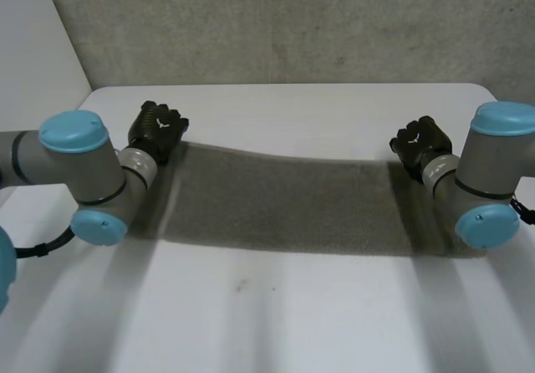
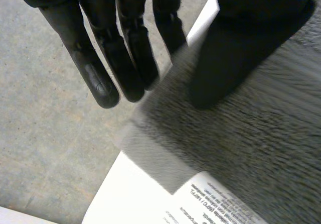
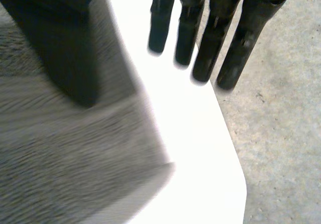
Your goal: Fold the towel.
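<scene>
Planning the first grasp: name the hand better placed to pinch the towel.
Right, probably: the right hand's thumb is over the towel, its fingers over bare table beside it; the left hand's fingers hang past the table edge.

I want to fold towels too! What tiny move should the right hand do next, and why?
Probably curl the right hand's fingers to pinch the towel corner: its thumb is over the towel, but the fingers stretch straight over bare table beside it.
</scene>
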Controlling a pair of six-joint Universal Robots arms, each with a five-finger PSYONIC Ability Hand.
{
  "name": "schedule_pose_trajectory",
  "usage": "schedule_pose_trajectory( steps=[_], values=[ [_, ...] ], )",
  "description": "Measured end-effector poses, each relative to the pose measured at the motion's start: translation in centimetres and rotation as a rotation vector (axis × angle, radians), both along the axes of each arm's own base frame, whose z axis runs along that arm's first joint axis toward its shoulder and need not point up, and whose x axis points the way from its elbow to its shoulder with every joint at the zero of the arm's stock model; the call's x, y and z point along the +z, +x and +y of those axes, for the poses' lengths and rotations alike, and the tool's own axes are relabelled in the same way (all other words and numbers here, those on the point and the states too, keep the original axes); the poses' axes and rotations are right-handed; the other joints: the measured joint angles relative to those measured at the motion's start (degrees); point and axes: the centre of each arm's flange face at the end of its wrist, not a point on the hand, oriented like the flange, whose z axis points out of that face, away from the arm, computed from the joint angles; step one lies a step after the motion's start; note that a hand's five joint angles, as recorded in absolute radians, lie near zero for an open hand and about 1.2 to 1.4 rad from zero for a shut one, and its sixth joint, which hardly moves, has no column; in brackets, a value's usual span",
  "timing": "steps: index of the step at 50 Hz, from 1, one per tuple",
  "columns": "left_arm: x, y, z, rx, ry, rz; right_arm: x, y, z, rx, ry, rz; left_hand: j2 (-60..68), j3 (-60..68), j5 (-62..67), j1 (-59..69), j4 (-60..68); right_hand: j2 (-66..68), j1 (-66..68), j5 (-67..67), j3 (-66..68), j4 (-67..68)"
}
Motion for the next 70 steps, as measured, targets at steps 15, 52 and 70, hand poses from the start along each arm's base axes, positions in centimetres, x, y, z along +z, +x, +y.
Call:
schedule_pose_trajectory(
  steps=[15,52,70],
  values=[
    [0.9,-0.5,2.9,-0.025,0.034,0.016,3.6,-0.4,2.0,-0.017,-0.04,-0.106,-36.69,-36.75,-36.95,-35.14,-38.03,-14.95,-8.32,-17.24,-18.07,-16.99],
    [4.0,3.8,12.2,0.03,0.339,0.526,0.2,-11.2,7.7,-0.254,0.371,-0.383,-38.54,-38.5,-37.99,-36.91,-39.81,38.98,34.5,34.34,37.57,37.78],
    [5.2,4.0,12.9,0.022,0.312,0.535,4.4,-15.6,4.1,-0.415,0.057,-0.03,-38.55,-38.5,-37.99,-36.91,-39.82,38.98,34.5,35.1,37.59,37.89]
  ],
)
